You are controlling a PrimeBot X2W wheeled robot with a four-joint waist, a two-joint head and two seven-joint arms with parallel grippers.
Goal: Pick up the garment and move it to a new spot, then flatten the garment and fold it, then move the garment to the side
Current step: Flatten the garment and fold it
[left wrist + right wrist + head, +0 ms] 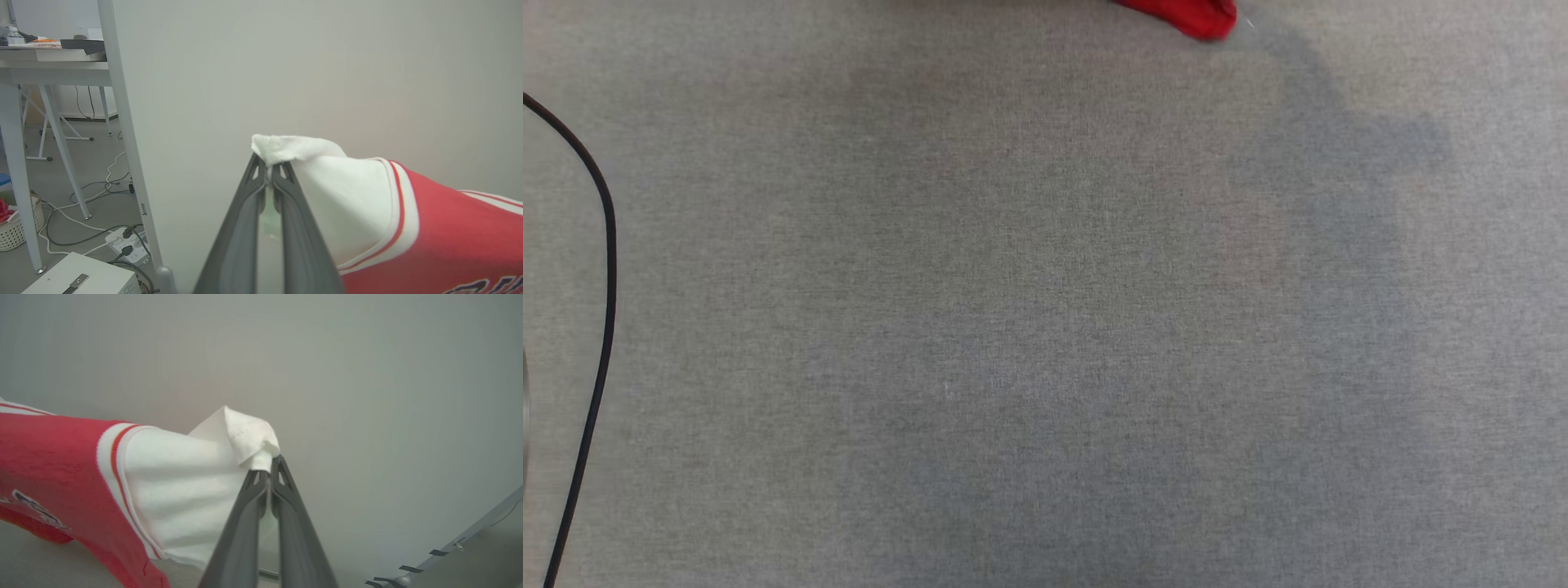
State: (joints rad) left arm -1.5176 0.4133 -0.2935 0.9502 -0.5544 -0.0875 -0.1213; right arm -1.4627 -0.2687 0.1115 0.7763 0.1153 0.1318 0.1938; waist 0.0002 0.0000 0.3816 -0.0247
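The garment, a red jersey shirt with white sleeves and striped trim, hangs between my two grippers. In the left wrist view my left gripper (269, 169) is shut on the bunched tip of one white sleeve of the garment (429, 228), which stretches off to the right. My right gripper (267, 471) is shut on the other white sleeve, and the garment (53, 457) runs off to the left, its lower red edge near the grey surface. In the head view a red corner of the garment (1188, 15) pokes in at the top edge.
A grey fabric tabletop (1045, 327) spreads across the head view, with a black cable (600, 269) curving down its left side. Beyond the table's edge stand a white table leg (122, 122), floor cables, a power strip (126, 245) and a wicker basket (16, 228).
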